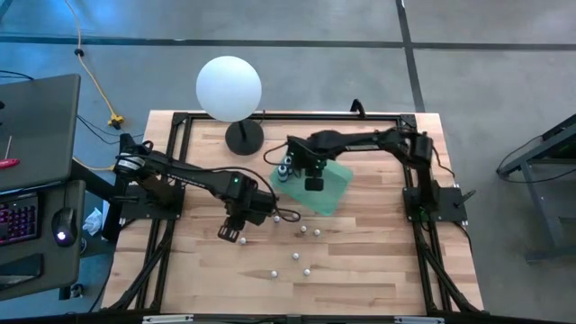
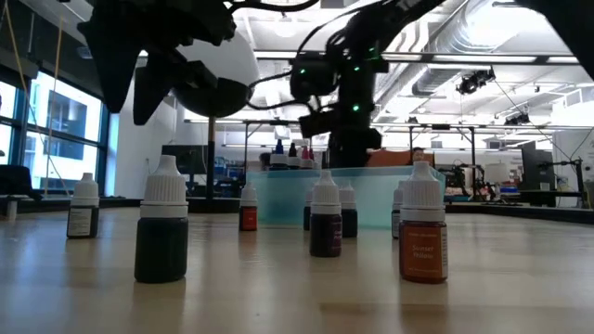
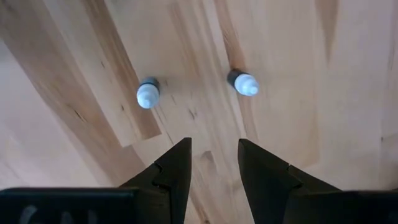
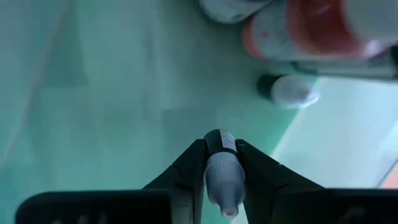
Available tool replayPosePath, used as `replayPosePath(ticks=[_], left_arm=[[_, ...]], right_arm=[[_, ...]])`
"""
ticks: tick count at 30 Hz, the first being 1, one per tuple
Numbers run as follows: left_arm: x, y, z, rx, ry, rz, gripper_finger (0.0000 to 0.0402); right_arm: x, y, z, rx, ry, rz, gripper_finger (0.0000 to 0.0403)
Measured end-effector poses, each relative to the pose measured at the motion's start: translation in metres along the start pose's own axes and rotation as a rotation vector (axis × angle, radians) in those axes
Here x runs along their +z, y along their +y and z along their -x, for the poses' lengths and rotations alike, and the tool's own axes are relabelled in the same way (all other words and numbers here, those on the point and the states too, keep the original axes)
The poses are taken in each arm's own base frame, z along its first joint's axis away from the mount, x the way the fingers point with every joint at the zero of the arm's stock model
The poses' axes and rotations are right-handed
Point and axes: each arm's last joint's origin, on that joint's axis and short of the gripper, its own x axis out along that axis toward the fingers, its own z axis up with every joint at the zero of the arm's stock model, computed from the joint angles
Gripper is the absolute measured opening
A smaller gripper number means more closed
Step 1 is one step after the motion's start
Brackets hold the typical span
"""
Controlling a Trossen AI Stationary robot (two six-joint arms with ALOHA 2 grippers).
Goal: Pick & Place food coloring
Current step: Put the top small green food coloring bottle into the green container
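Near edge of worktop [image 1: 360, 270]: loose food coloring bottles [image 1: 294, 256] standing, scattered. Left gripper [image 3: 213, 163] hovers above two, jaws open, empty. Farther back, right gripper [image 4: 221, 163] over green tray [image 1: 337, 184], jaws clamped on a bottle [image 4: 222, 168]. Best: lower it upright w/ clearance from bottles already in tray, then release.

high: overhead, straight down, far; whole table [image 1: 360, 270] and both arms
low: tabletop height, level across, bottles [image 2: 160, 223] close
left wrist: looks down past open jaws, two bottles [image 3: 148, 94] just ahead of the tips
right wrist: very close over green tray [image 4: 93, 93]
shared: tray [image 1: 335, 189], in high and low
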Motion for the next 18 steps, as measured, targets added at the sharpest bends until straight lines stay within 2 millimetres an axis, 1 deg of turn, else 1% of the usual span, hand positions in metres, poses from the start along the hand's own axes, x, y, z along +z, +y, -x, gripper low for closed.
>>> replayPosePath(ticks=[4, 9, 12, 15, 18], left_arm=[[0.0, -0.001, 0.0, -0.02, -0.001, 0.039, 0.0128], [0.0, -0.001, 0.0, -0.044, 0.002, 0.051, 0.0128], [0.0, -0.001, 0.0, -0.045, 0.002, 0.054, 0.0128], [0.0, -0.001, 0.0, -0.045, 0.001, 0.059, 0.0128], [0.0, -0.001, 0.0, -0.045, 0.002, 0.093, 0.0128]], right_arm=[[0.006, -0.012, -0.011, -0.001, 0.046, -0.008, 0.0073], [0.004, -0.023, -0.013, -0.005, 0.054, -0.036, 0.0067], [0.002, -0.028, -0.015, -0.029, 0.058, -0.031, 0.0076], [0.001, -0.033, -0.015, -0.013, 0.055, -0.015, 0.0085], [0.001, -0.034, -0.015, -0.005, 0.049, -0.017, 0.0086]])
